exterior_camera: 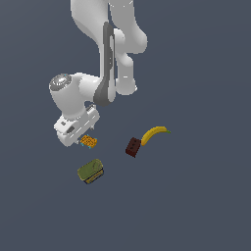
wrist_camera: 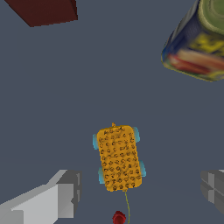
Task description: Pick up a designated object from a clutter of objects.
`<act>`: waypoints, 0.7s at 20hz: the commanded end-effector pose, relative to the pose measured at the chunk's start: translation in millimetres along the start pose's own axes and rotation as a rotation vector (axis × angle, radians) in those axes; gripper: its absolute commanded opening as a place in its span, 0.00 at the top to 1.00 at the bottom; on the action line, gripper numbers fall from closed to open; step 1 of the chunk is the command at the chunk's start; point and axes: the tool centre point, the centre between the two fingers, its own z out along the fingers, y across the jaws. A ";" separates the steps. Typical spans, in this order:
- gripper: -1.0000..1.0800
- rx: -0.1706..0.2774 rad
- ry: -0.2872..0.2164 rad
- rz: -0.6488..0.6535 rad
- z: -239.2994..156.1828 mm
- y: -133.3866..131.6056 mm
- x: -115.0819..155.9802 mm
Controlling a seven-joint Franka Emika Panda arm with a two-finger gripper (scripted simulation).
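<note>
The designated object is a small flat orange studded piece with cyan bits at its edges and a red bit on a thin string. It lies flat on the grey floor. My gripper hangs just above it and is open. In the wrist view the piece lies between the two grey fingers, nearer one of them and touching neither. The clutter of objects around it is an olive-green can, a dark red-brown block and a yellow banana.
The can stands upright a short way from the orange piece, toward the front of the exterior view. Block and banana sit together toward the exterior view's right. The white arm rises from the hand to the top of that view.
</note>
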 end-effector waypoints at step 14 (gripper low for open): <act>0.04 0.000 -0.015 -0.163 34.6 -5.2 -40.2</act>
